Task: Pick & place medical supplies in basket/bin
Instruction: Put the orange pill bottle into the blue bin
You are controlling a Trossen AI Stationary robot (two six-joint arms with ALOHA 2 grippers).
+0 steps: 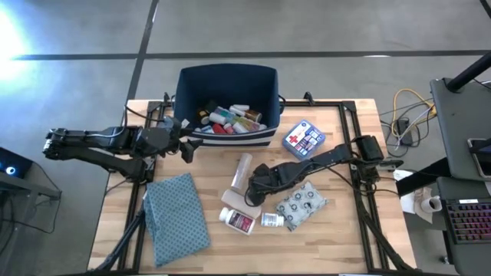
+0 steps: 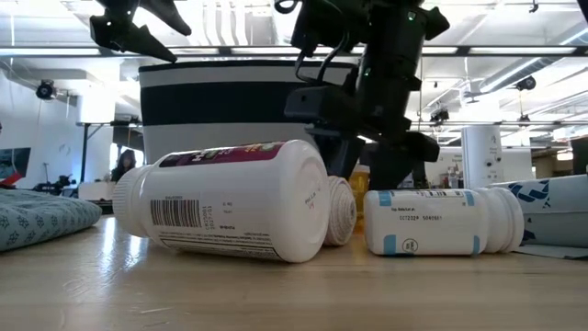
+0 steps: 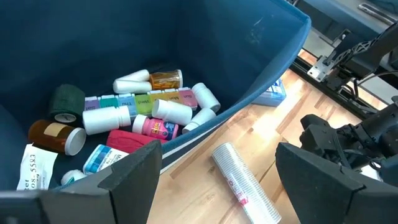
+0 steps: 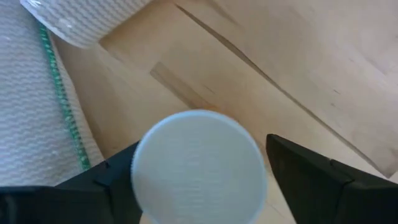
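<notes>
The right tool (image 1: 252, 195) stands over an upright white-capped bottle (image 4: 198, 167) on the tabletop (image 1: 349, 230), fingers apart on either side of the cap; the navy bin (image 1: 226, 83) lies beyond, nearer the idle, open left tool (image 1: 186, 147)

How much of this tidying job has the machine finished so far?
Well under way. The navy bin already holds many bottles and a pill organizer. The right tool is down around a white-capped bottle. Still on the table: the red-cross box, patterned pouch, rolled white bandage and two pill bottles. The left tool waits by the bin.
</notes>
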